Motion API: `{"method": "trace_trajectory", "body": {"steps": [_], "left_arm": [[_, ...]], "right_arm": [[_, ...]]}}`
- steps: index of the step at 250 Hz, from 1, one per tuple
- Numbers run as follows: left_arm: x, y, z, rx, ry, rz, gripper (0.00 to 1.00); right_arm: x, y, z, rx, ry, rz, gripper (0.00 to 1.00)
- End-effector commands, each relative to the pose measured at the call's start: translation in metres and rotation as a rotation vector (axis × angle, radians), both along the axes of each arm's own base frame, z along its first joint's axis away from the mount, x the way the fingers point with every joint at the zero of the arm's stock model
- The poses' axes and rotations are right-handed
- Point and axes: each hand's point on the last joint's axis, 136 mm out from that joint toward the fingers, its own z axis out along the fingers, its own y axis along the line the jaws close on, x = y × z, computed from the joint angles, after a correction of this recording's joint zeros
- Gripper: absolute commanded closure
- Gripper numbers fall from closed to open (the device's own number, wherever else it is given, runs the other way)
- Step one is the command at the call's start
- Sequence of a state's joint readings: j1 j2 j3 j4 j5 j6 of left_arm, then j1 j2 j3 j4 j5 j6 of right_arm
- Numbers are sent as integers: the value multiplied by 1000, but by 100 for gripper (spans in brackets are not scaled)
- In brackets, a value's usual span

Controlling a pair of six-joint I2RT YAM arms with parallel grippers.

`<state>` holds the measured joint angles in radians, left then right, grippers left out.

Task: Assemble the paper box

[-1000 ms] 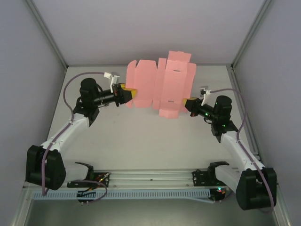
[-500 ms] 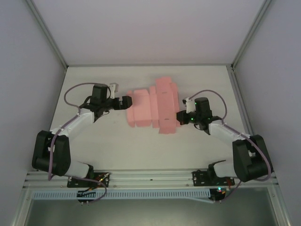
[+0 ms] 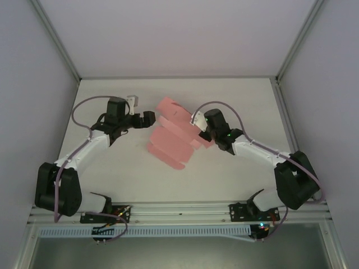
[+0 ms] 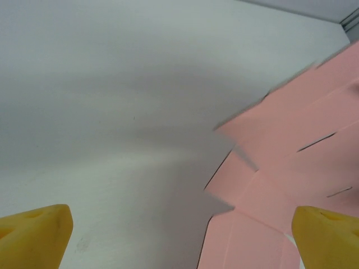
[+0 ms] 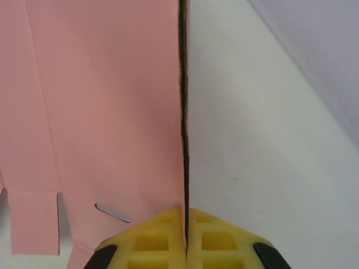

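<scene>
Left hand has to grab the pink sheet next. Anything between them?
Nothing visible. The left hand is open beside the paper box, with only bare table between them. In the left wrist view the pink card runs up beside one yellow finger. The right hand is shut on the opposite edge, off that path.

The left gripper (image 3: 150, 118) is standing with its jaws spread wide; bare table (image 4: 112, 140) is lying open ahead of it and to its left; the paper box (image 4: 291, 145), a tilted sheet, is blocking the way ahead to its right; the right gripper (image 5: 184, 238) is pinching that sheet's edge, the sheet walling off its left; to its right, table is running free up to the enclosure wall (image 5: 320, 50).
</scene>
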<state>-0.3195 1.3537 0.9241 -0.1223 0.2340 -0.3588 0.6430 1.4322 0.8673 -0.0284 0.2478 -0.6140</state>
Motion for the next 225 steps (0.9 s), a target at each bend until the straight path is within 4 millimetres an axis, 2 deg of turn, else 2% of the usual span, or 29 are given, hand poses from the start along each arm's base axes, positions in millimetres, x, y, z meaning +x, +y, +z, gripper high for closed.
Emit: {"method": "trace_trajectory", "body": {"steps": [1,34,62,100,158,198,225], "left_arm": [[4,7,36,10,-97,18,0],[8,8,47,5,-122,29,0],[13,4,38,10,-98,19,0],[18,-5,18,23,-58,-33,0],[27,-4,-25,99,25,-31,0],[24,-26,-38,154,28,-94,0],[23,-32,-42,194,20,-90,0]], "right_arm": [[19,10,32,-247,-242,64,95],[24,22,33,-438,-375,94,94],[23,34,26,-501,-426,129,94],[18,46,22,-452,-437,160,94],[12,53,23,-396,-406,194,94],[12,53,21,-375,-386,186,94],[11,53,20,-347,-368,169,95]]}}
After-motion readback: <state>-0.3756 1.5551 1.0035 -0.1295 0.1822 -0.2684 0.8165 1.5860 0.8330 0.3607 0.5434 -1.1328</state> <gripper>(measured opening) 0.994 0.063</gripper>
